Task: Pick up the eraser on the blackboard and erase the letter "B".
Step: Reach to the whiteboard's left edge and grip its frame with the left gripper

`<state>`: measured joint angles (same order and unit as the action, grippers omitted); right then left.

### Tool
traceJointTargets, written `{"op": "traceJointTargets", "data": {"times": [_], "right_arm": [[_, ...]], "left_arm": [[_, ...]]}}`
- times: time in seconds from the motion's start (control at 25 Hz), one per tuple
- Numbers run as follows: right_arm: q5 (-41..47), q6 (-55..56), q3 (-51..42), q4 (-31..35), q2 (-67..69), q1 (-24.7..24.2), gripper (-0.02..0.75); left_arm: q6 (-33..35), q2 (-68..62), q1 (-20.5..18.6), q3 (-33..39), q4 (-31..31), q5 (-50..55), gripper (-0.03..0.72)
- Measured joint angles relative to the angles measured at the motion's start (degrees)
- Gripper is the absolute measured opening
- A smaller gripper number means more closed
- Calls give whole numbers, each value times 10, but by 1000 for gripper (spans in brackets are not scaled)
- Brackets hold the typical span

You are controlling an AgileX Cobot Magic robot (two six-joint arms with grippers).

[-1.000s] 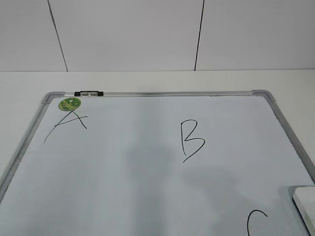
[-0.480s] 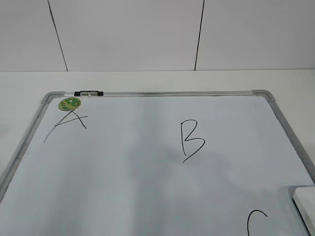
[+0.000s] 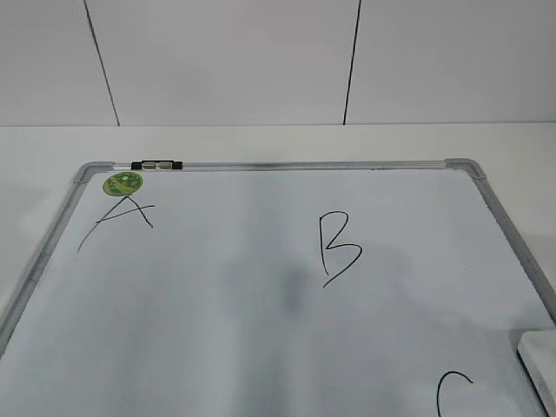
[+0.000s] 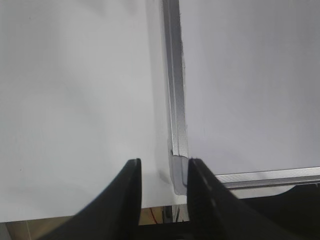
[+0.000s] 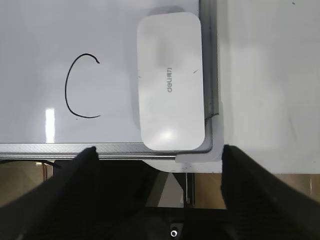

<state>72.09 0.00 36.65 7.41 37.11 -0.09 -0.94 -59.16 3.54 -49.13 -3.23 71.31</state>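
The blackboard (image 3: 217, 330) lies flat on the table, white with a grey frame. The letter "B" (image 3: 337, 248) is written near its middle, whole. The eraser (image 3: 540, 369), a white block, lies at the board's near right corner, cut by the picture's edge. In the right wrist view the eraser (image 5: 171, 80) lies flat inside the board's corner, just ahead of my right gripper (image 5: 157, 150), which is wide open and empty. My left gripper (image 4: 162, 165) is open and empty over the board's near left corner (image 4: 176, 170). Neither gripper shows in the exterior view.
A scrawled "A" (image 3: 117, 221) and a green round sticker (image 3: 122, 183) are at the board's far left. A "C" (image 3: 453, 391) is near the eraser, and also shows in the right wrist view (image 5: 80, 85). A black-and-silver clip (image 3: 156, 164) sits on the far frame. White table (image 4: 75, 100) surrounds the board.
Soft shadows on the board have shifted toward the near right. The eraser's visible corner sits in the same place in the picture. The letters and the board have not changed.
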Motion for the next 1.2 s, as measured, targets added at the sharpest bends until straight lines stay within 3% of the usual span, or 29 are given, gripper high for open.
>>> {"op": "traceJointTargets", "data": {"times": [0.64, 1.2], "right_arm": [[-3, 0, 0, -3, 35, 0, 585], [-3, 0, 0, -4, 42, 0, 585]], "left_arm": [[0, -257, 0, -119, -1, -45, 237], [17, -334, 0, -135, -17, -86, 237]]}}
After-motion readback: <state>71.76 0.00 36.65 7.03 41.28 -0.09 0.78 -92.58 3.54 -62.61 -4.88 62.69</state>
